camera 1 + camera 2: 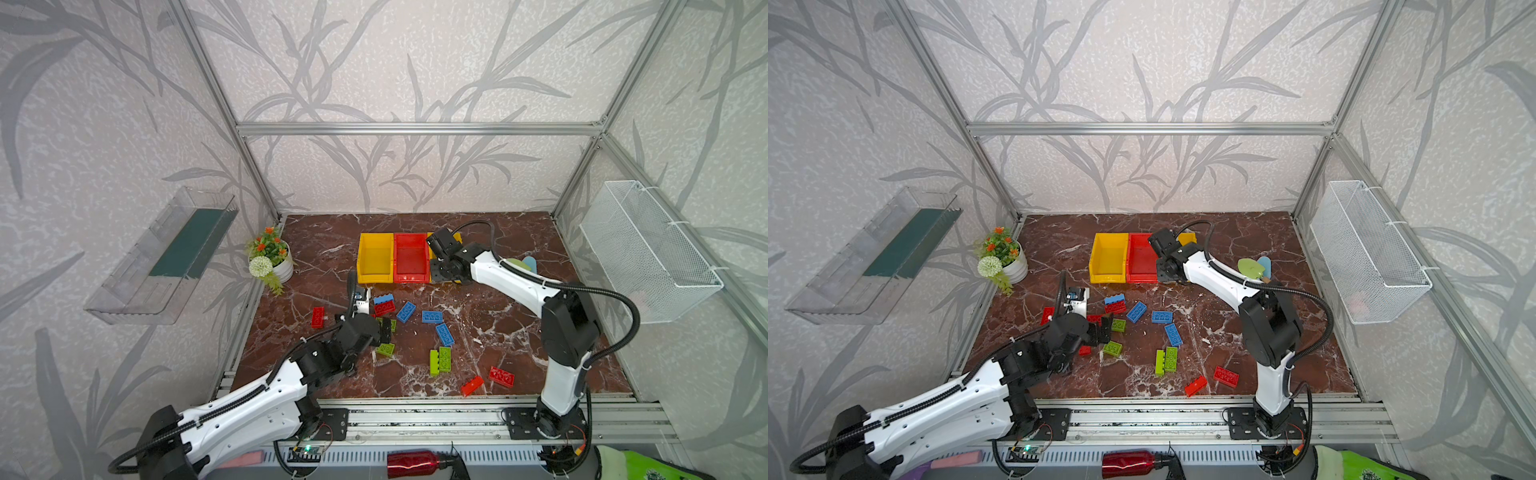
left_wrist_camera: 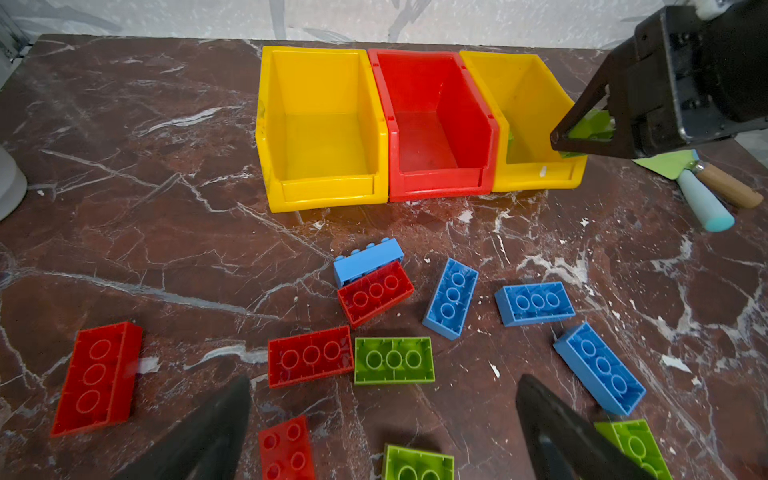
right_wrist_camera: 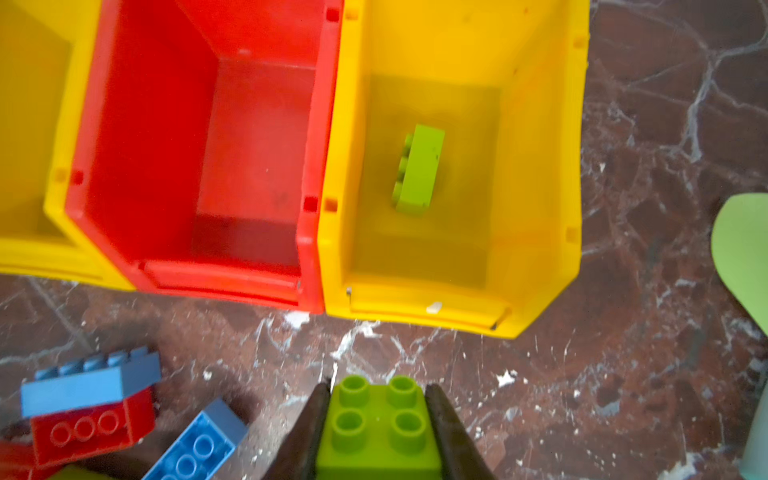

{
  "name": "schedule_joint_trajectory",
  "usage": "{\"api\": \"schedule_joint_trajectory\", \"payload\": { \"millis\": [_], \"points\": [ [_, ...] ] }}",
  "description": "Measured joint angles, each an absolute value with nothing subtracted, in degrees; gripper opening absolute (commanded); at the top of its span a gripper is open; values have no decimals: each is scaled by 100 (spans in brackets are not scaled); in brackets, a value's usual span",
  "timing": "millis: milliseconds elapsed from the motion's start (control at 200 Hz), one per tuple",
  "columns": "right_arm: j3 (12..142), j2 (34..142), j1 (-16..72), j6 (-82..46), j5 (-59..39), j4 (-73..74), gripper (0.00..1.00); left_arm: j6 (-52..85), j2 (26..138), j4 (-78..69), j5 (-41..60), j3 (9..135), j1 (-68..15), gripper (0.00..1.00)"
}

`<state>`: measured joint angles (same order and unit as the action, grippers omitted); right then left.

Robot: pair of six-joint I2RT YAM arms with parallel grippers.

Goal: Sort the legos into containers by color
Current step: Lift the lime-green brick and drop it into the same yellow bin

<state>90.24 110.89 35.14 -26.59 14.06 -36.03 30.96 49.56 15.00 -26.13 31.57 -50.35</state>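
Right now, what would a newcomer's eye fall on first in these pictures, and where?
The right gripper is shut on a short square lime green plastic brick, by the front of the right-hand yellow plastic bin, which holds one oblong lime green brick. Beside it the red plastic bin sits empty. Loose red, blue and green bricks litter the middle of the marble tabletop under the open left gripper.

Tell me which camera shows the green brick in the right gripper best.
Right wrist view: the square lime brick, four studs visible, sits clamped between the fingers. The left wrist view shows only a green patch inside the right gripper. In both top views the arm hides it.
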Motion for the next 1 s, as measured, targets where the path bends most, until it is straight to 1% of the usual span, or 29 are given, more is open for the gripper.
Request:
{"api": "schedule_joint_trajectory", "payload": {
  "millis": [180, 270, 350, 380, 410, 480, 515, 570, 630, 735, 805, 910, 1000],
  "points": [
    [9983, 12086, 3052, -2333, 1192, -3697, 24, 3011, 5391, 1367, -2427, 3450, -4880, 99],
    [10357, 12409, 2875, -2204, 1118, -3747, 25, 2995, 5564, 1313, -2390, 3555, -4827, 99],
    [10597, 12606, 2746, -2112, 1031, -3758, 27, 2998, 5686, 1278, -2388, 3634, -4786, 99],
    [10665, 12656, 2711, -2095, 1015, -3763, 29, 2998, 5728, 1273, -2388, 3664, -4779, 99],
    [10742, 12713, 2679, -2078, 993, -3763, 34, 2998, 5763, 1264, -2388, 3686, -4770, 99],
    [10901, 12820, 2617, -2029, 906, -3745, 49, 3000, 5830, 1264, -2390, 3743, -4755, 99],
    [10954, 12862, 2591, -1986, 845, -3739, 55, 3006, 5850, 1262, -2390, 3763, -4755, 99],
    [11015, 12897, 2565, -1900, 740, -3732, 60, 3017, 5872, 1280, -2388, 3795, -4755, 99],
    [11019, 12892, 2552, -1846, 633, -3736, 61, 3024, 5874, 1341, -2386, 3848, -4755, 99],
    [10945, 12781, 2563, -1754, 480, -3677, 62, 3057, 5874, 1557, -2368, 4023, -4755, 99],
    [10645, 12501, 2596, -1726, 434, -3583, 62, 3089, 5870, 1710, -2366, 4139, -4755, 99],
    [9902, 11708, 2687, -1726, 397, -3494, 63, 3157, 5800, 1994, -2349, 4241, -4755, 99],
    [9026, 10763, 2821, -1763, 353, -3275, 64, 3225, 5603, 2285, -2231, 4235, -4755, 99]
  ]
}}
